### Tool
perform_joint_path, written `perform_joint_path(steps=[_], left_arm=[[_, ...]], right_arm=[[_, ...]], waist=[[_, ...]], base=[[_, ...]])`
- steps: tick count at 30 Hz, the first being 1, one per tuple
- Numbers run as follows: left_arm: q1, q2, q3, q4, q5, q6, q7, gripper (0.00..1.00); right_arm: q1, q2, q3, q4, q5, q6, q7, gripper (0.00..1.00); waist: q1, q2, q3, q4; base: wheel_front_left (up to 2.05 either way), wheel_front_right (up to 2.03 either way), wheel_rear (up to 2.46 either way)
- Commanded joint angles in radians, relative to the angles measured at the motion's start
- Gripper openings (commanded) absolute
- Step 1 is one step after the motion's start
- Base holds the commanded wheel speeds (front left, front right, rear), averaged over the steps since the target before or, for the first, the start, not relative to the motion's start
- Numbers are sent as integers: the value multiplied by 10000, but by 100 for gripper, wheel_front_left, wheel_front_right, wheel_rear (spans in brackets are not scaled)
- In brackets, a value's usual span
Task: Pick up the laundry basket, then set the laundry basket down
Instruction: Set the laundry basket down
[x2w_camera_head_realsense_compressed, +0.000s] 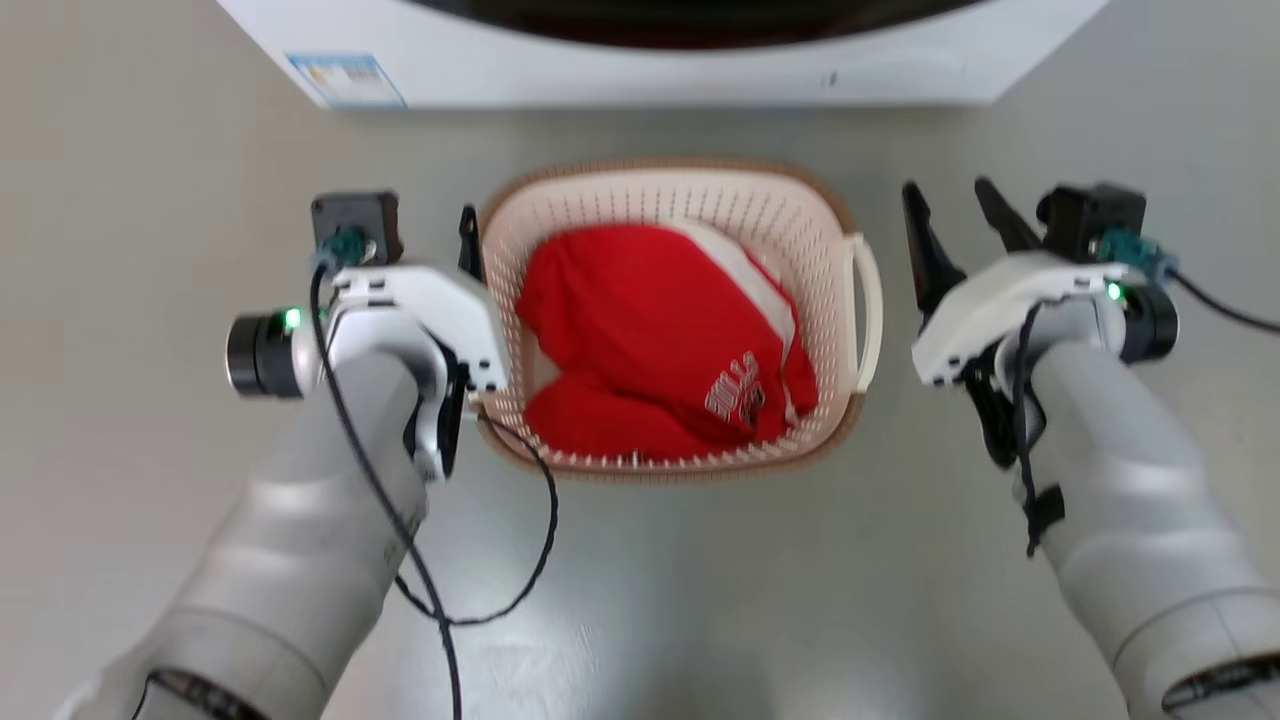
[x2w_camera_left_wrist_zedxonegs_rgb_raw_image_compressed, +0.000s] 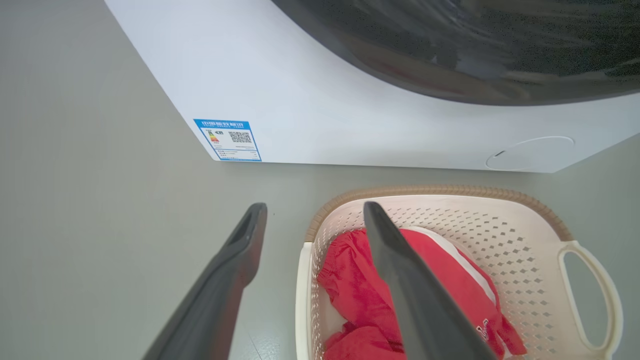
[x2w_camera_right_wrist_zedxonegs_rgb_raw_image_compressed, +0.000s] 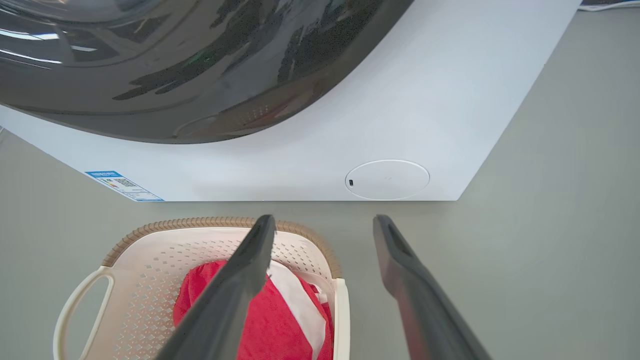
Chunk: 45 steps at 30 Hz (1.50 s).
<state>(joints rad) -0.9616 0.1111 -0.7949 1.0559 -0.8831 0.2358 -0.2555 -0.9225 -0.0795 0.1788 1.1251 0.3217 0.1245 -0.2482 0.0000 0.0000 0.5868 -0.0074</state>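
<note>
A white washer (x2w_camera_head_realsense_compressed: 650, 60) stands on a grey floor (x2w_camera_head_realsense_compressed: 150, 420), and just before it on the floor sits the basket (x2w_camera_head_realsense_compressed: 800, 215), holding a red garment (x2w_camera_head_realsense_compressed: 650, 330). The left tool (x2w_camera_left_wrist_zedxonegs_rgb_raw_image_compressed: 315, 210), wide open and empty, seems to hang just left of the basket; the right tool (x2w_camera_head_realsense_compressed: 945, 195), also open and empty, hangs just beside the right handle (x2w_camera_head_realsense_compressed: 868, 310). A good lift likely needs both closed on the handles, then raised together, level.
</note>
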Motion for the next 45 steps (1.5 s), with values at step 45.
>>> perform_joint_path(steps=[45], left_arm=[[8085, -486, 7434, -5345, 5747, -2459, -62, 100]], right_arm=[[7807, 122, -2729, -7150, -2497, 62, -135, 100]], waist=[[0, 0, -5999, 639]], base=[[0, 0, 0]])
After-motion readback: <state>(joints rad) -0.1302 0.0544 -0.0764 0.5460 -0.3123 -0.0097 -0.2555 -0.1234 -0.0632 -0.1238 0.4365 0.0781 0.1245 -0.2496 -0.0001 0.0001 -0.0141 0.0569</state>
